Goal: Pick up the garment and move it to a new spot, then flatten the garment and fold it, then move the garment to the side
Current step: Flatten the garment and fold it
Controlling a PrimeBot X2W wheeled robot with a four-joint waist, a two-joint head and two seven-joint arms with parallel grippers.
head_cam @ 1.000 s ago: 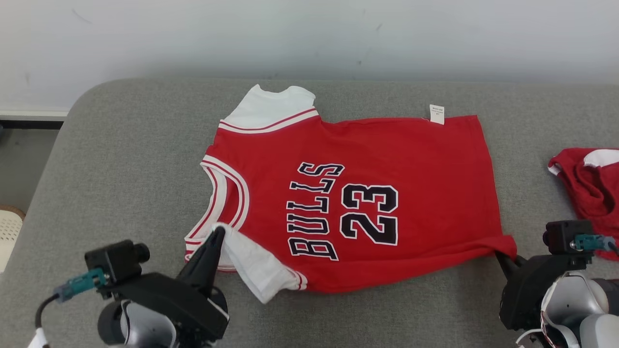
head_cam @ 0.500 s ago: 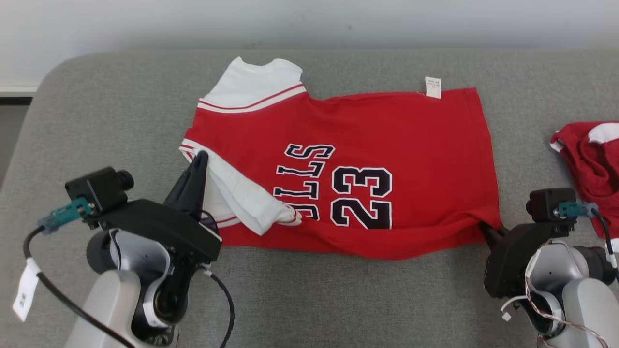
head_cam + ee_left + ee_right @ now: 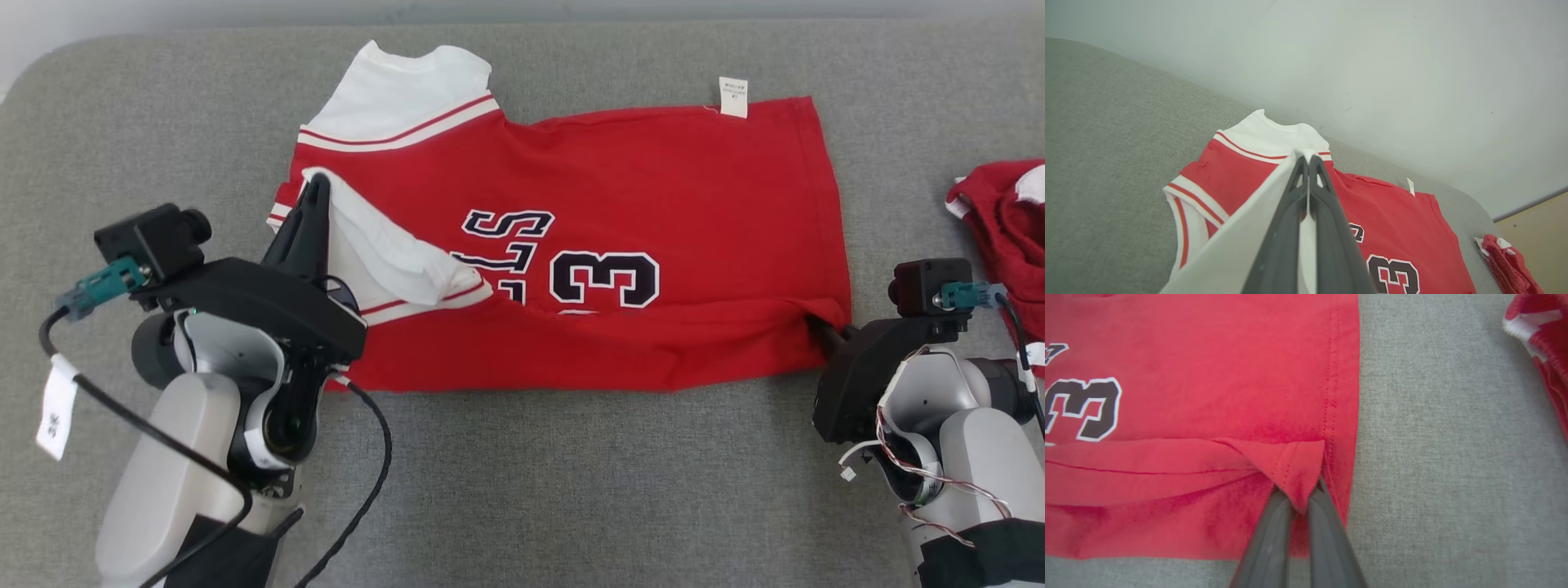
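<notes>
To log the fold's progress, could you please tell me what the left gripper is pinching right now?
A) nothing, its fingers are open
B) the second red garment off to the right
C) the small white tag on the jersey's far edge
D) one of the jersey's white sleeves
D: the left gripper is shut on the white sleeve of the red jersey, and the left wrist view shows white fabric clamped between its fingers.

Grey woven surface (image 3: 571, 490), padded, rounded at the far corners. Crumpled red-and-white cloth (image 3: 1006, 220) lies on it, far right. Pale wall (image 3: 1392, 61) stands behind.
</notes>
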